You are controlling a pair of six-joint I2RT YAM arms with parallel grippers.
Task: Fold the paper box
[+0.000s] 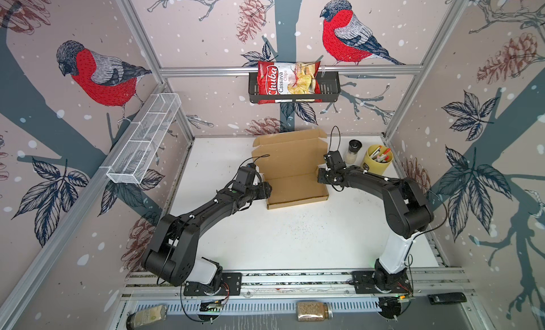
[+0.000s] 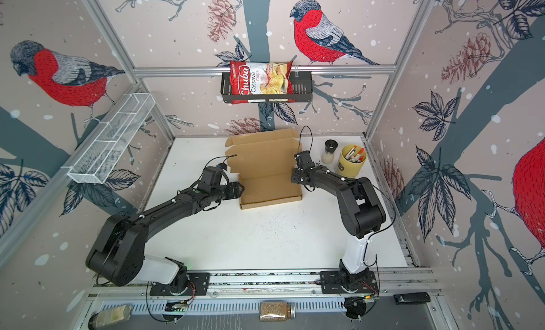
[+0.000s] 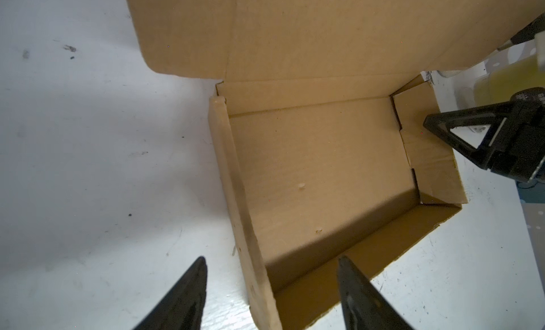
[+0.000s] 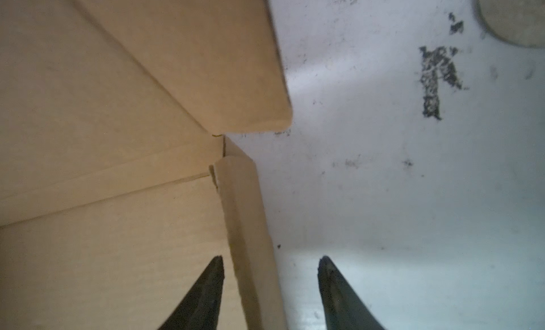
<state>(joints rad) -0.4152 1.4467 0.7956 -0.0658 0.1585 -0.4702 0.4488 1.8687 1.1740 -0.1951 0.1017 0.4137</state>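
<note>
- The box [image 1: 295, 173] sat on the table [image 1: 295, 240] toward the back, its lid raised, between two grippers.
- Left gripper [image 3: 271, 260]: fingers apart, straddling the box's left wall (right gripper [image 4: 270, 258] likewise apart, over the right wall).
- One black basket [image 1: 331, 86] held one chips bag [image 1: 287, 79].
- One yellow cup [image 1: 372, 167] held pens [image 1: 380, 155], too small to count.
- One shaker [image 1: 352, 151] stood beside the cup.
- Two jars [image 1: 313, 310] lay at the front, one dim.
</note>
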